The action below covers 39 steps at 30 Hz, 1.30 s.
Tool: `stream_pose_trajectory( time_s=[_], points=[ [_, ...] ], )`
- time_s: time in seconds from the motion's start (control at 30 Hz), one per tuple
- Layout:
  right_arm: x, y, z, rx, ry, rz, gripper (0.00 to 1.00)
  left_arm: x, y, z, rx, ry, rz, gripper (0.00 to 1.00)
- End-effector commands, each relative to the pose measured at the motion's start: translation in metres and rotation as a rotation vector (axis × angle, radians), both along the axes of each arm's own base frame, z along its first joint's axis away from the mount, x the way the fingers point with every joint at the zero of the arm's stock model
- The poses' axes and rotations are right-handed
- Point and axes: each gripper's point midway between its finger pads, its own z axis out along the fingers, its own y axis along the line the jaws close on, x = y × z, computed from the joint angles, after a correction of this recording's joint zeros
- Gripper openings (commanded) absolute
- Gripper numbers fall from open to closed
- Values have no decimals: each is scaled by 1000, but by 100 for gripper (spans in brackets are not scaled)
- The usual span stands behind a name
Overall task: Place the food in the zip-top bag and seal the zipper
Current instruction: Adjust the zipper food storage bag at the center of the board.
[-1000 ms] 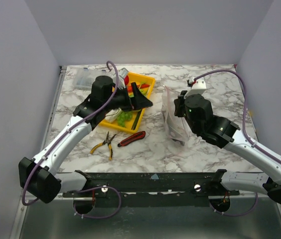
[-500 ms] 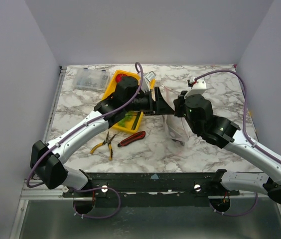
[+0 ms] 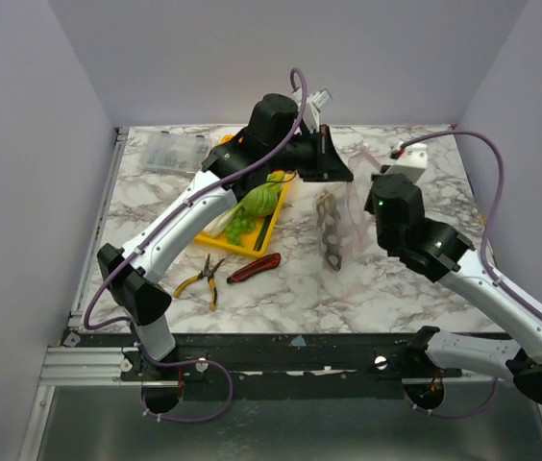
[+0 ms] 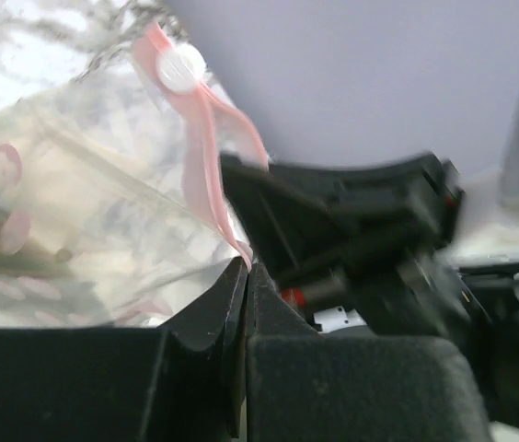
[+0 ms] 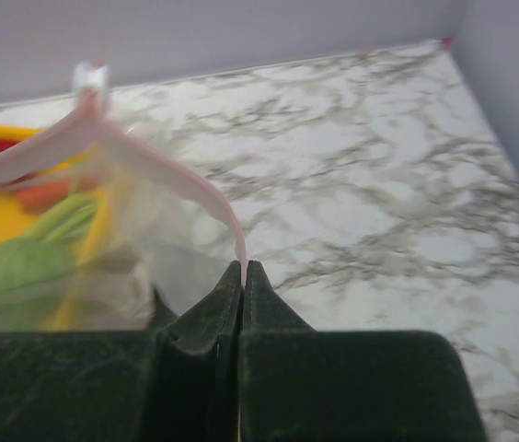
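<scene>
The zip-top bag (image 3: 333,230) hangs off the table between both grippers, its mouth upward. My left gripper (image 3: 344,175) is shut on one lip of the pink zipper (image 4: 206,138), some way from the white slider (image 4: 181,66). My right gripper (image 3: 374,184) is shut on the other lip of the zipper (image 5: 163,166). The jaws of each (image 4: 246,267) (image 5: 243,265) are pressed together on the strip. The food lies in the yellow tray (image 3: 283,154): a green cabbage (image 3: 259,199) and green grapes (image 3: 240,227). Green pieces (image 5: 29,258) and a carrot (image 5: 43,193) show blurred through the bag.
Yellow-handled pliers (image 3: 204,279) and a red-black utility knife (image 3: 254,267) lie in front of the tray. A clear hard box (image 3: 170,152) sits at the back left. The back wall is close behind the left gripper.
My left arm swung from the tray to the bag and shut on one lip of the zipper. The left gripper has risen and moved back.
</scene>
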Motion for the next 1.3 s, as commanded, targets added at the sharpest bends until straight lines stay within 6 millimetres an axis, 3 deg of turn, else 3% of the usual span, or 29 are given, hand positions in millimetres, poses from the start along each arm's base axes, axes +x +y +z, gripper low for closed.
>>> stream_pose_trajectory(
  time_s=[0.0,0.07,0.17,0.33,0.5,0.57,0.67,0.8,1.03,1.27],
  points=[
    [-6,-95,20,-90,-31,-266,1,-16,-10,37,-81,11,-95,0],
    [-9,-117,27,-104,-38,-302,1,-19,-14,44,-117,34,-117,0],
    [-13,-117,32,-137,-21,-251,1,-19,-15,33,-104,58,-123,0],
    [-9,-86,15,-125,57,-70,1,-9,1,-36,-1,129,-87,0],
    [-2,-26,-51,-74,239,201,1,-5,26,-116,127,196,-39,0],
    [-3,-15,-71,-48,289,237,1,-2,41,-139,171,208,-2,0],
    [-2,-14,-72,-34,281,231,1,-1,61,-159,210,217,37,0],
    [-3,-19,-60,-40,232,228,1,-1,80,-166,240,201,76,0],
    [-4,-4,-75,-19,278,292,1,-11,75,-156,174,213,26,0],
    [-2,8,-77,20,283,331,1,-16,76,-123,125,136,8,46]
  ],
)
